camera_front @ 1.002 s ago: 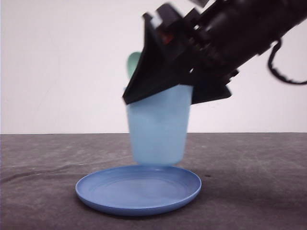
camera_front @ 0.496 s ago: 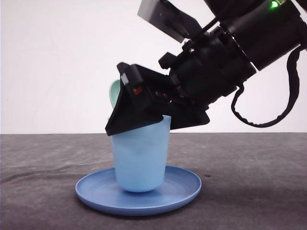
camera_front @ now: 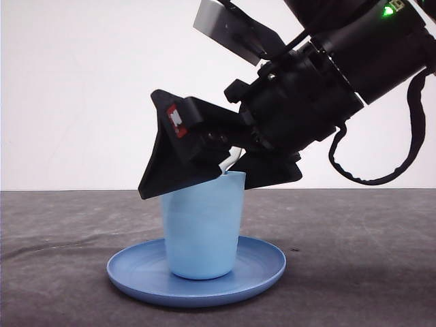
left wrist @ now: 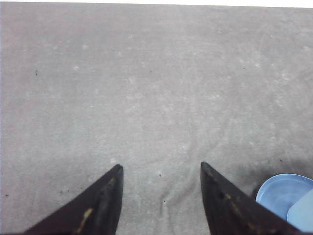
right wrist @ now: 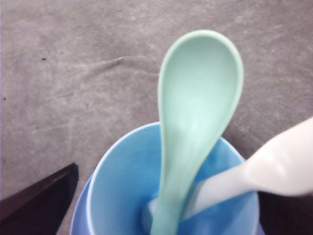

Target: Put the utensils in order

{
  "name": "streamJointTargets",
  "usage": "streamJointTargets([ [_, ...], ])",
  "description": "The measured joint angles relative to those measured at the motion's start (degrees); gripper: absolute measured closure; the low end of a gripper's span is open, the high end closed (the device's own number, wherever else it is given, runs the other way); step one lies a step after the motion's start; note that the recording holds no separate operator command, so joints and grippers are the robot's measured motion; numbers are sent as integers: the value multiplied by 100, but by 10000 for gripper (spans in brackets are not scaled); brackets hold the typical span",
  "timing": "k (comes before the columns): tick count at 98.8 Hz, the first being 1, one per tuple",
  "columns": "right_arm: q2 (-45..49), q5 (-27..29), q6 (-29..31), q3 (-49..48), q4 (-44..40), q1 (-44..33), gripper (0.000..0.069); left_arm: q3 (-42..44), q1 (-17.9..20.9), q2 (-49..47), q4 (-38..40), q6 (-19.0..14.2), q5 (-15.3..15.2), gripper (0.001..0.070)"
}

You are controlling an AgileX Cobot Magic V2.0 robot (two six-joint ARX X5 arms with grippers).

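The right tool [camera_front: 197, 178] hangs over the light blue cup [camera_front: 201, 231], its fingers spread wide on either side of the rim and gripping nothing. Between those fingers, the mint-green spoon [right wrist: 195, 122] and white fork [right wrist: 274, 169] stand inside the cup, on the blue plate [camera_front: 262, 262]. The left tool [left wrist: 161, 200] is open and empty above bare counter [left wrist: 146, 88].

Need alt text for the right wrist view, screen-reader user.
Looking down into a light blue cup that holds a mint-green spoon, bowl end up, and a white utensil leaning against the rim. Grey table lies behind, with a dark gripper finger at the cup's side.
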Motion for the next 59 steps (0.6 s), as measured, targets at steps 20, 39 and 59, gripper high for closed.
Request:
streamJointTargets([
  [20,-448,-22,131,0,-925,-131,11,0,0,0,-4,0,0,412],
  [39,-1353,2,170,2,-2507,-341,11,0,0,0,-4,0,0,412],
  [59,-2527,354,286,280,-4159,-1016,11,0,0,0,-4,0,-2,412],
])
